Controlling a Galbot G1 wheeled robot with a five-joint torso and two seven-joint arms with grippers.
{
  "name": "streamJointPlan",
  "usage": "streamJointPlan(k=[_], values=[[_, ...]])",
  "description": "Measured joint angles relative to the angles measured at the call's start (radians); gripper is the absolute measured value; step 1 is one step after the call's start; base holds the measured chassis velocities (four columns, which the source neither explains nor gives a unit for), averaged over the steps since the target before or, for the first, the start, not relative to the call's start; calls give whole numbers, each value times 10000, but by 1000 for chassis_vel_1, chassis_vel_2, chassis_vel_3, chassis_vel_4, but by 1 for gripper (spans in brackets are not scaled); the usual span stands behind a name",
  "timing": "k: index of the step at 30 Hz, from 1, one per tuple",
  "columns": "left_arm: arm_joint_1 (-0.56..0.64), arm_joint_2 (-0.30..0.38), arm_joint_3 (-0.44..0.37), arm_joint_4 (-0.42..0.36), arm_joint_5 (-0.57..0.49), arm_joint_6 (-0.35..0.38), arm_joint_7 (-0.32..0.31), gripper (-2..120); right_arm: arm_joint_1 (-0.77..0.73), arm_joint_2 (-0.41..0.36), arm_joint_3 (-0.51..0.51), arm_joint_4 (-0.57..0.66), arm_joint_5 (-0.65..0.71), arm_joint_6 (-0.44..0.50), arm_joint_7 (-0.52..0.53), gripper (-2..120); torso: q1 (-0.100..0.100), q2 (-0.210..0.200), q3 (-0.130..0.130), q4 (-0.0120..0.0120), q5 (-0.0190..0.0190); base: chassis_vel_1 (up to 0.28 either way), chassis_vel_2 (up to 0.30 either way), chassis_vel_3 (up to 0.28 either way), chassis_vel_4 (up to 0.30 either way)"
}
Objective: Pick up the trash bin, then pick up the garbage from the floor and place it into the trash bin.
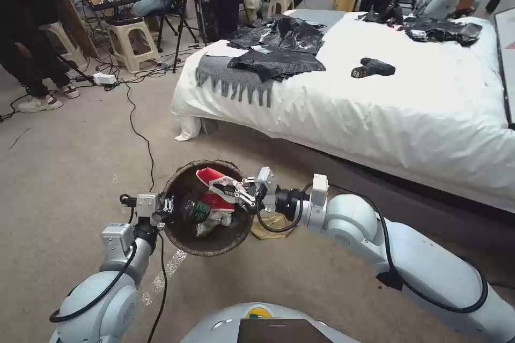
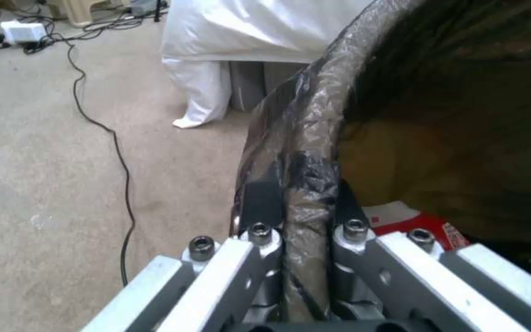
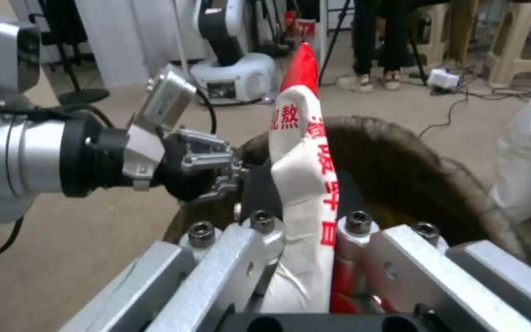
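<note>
Beige carpet (image 1: 70, 171) (white bed (image 1: 429, 112) beside)

The trash bin (image 1: 214, 241) hides its outer wall beneath the dark bag folded over the rim. Litter at its bottom is partly covered by the red-and-white wrapper (image 1: 217, 187). A brown paper scrap (image 1: 273, 225) on the floor lies partly behind the right arm. The printed characters on the wrapper (image 3: 305, 152) are cut off by its folds.

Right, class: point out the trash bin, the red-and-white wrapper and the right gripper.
trash bin (image 1: 185, 241), head view, on the bag-covered rim nearest the robot.
red-and-white wrapper (image 3: 305, 152), right wrist view, on its white printed part above the jaws.
right gripper (image 1: 232, 191), head view, midway between its fingertips, over the bin.
</note>
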Motion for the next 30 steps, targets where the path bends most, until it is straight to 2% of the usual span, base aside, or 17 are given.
streamJointPlan(k=[4,5,8,12,14,15,18,19,22,23,25,30], values=[[-44,-26,-1,2,1,0,15,3,-203,42,-230,151,-151,0,143,25,0,0,0,-1,0,0,0,0,0],[-44,-26,-1,2,1,0,15,3,-203,42,-230,151,-151,0,143,25,0,0,0,-1,0,0,0,0,0],[-46,-85,16,2,17,0,29,3,-197,105,-301,157,-191,2,278,39,0,0,0,0,0,0,0,0,0],[-43,-112,28,2,32,0,45,3,-165,131,-302,156,-192,2,369,47,0,0,0,0,0,0,0,0,0],[-41,-138,37,2,53,-1,54,3,-126,139,-273,156,-142,37,433,61,0,0,0,0,0,0,0,0,0],[-41,-138,37,2,53,-1,54,3,-126,139,-273,156,-142,37,433,61,0,0,0,0,0,0,0,0,0],[-36,-162,44,2,62,-1,54,3,-116,130,-210,157,-82,43,485,76,0,0,0,0,0,0,0,0,0],[-36,-162,44,2,62,-1,54,3,-116,130,-210,157,-82,43,485,76,0,0,0,0,0,0,0,0,0],[-32,-177,49,0,69,-3,61,3,-129,127,-167,170,-64,46,485,90,0,0,0,0,0,0,0,0,0],[-32,-177,49,0,69,-3,61,3,-129,127,-167,170,-64,46,485,90,0,0,0,0,0,0,0,0,0],[-31,-185,51,-3,74,-3,68,3,-132,122,-139,208,-49,49,488,97,0,0,0,0,0,0,0,0,0],[-36,-195,58,-4,82,-10,83,3,-109,84,34,451,127,67,674,100,0,0,0,0,1,0,0,0,0]])
